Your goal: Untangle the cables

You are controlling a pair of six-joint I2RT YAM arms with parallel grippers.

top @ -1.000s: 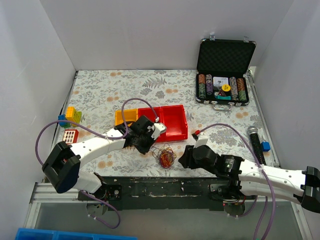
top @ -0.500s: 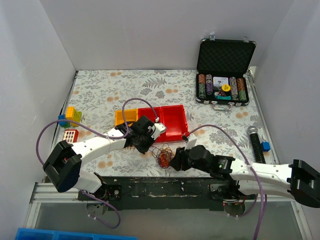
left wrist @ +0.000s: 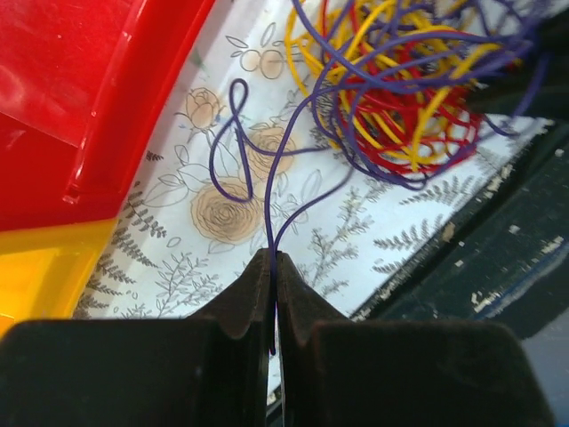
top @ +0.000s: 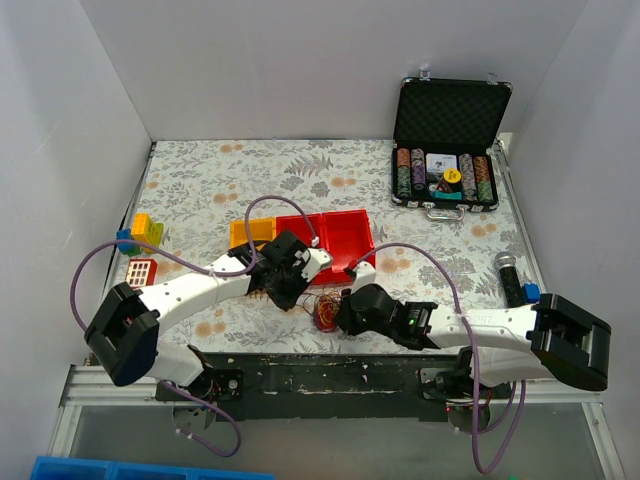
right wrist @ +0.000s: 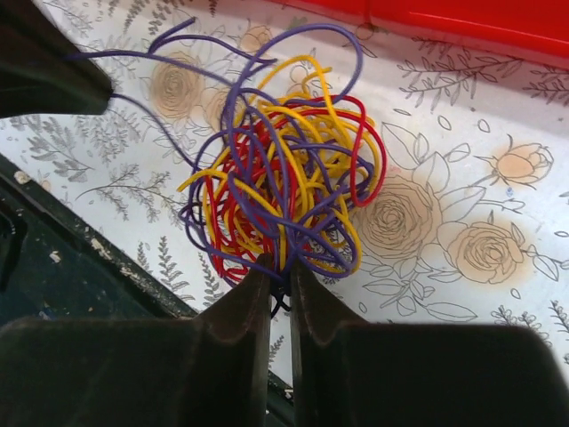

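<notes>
The cables (top: 327,312) are a small tangled ball of thin red, yellow and purple wires near the table's front edge. In the left wrist view the tangle (left wrist: 400,89) lies ahead at the upper right. My left gripper (left wrist: 273,258) is shut on one purple cable (left wrist: 267,196) that loops back to the ball. It sits just left of the ball in the top view (top: 290,293). My right gripper (right wrist: 279,271) is shut on strands at the near edge of the tangle (right wrist: 284,178). It touches the ball's right side in the top view (top: 341,314).
Red bins (top: 340,240) and a yellow bin (top: 245,235) stand just behind the tangle. An open chip case (top: 445,150) is at the back right. A microphone (top: 510,275) and blue block (top: 531,292) lie at the right, toy blocks (top: 147,230) at the left. The black front edge (top: 330,365) is close.
My right arm has moved a little left and down to the tangle and its jaws are now on the wires. My left gripper has stayed almost still, holding the purple cable.
</notes>
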